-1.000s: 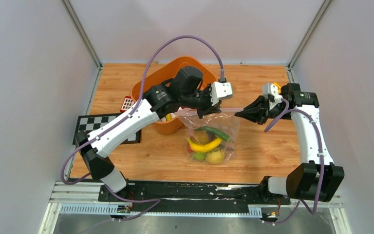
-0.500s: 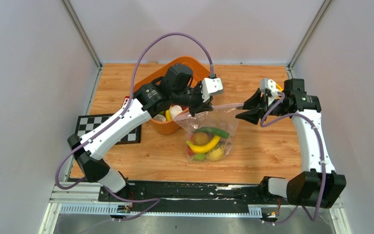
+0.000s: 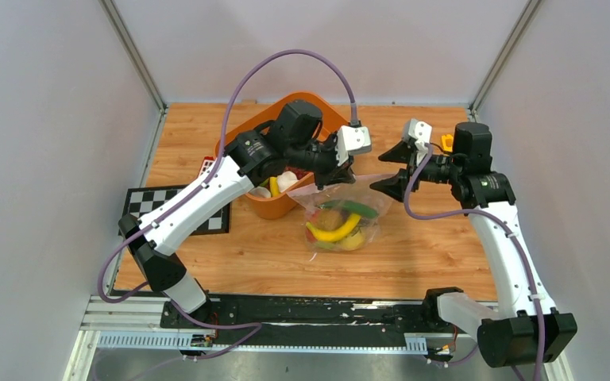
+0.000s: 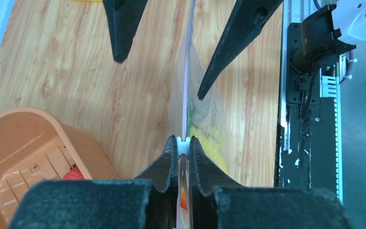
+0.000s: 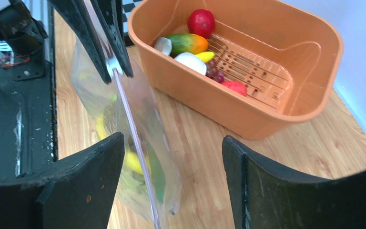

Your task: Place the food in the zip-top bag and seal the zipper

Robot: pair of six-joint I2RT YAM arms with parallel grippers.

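The clear zip-top bag point(image 3: 340, 222) sags on the table with a yellow banana point(image 3: 335, 232) and other food inside. My left gripper point(image 3: 335, 176) is shut near the middle of the bag's mouth, clamping the pinkish zipper point(image 4: 188, 71), which runs straight away from its tips point(image 4: 183, 140). My right gripper point(image 3: 379, 171) stands open at the far end. The zipper strip point(image 5: 133, 133) passes between its fingers nearer the left one, and neither pad presses on it. More food lies in the orange basket point(image 5: 248, 105): a red fruit point(image 5: 201, 22), a mango point(image 5: 188, 43), a white mushroom point(image 5: 189, 62).
The orange basket point(image 3: 274, 208) stands just left of and behind the bag, under the left arm. A checkerboard card point(image 3: 147, 198) lies at the left edge, a small red-and-white block point(image 3: 206, 168) beside the basket. A black rail point(image 4: 310, 143) runs along the near edge.
My right gripper has opened and let go of the bag's edge, swinging back and to the left. The bag's bottom has shifted slightly back. The left gripper keeps its hold.
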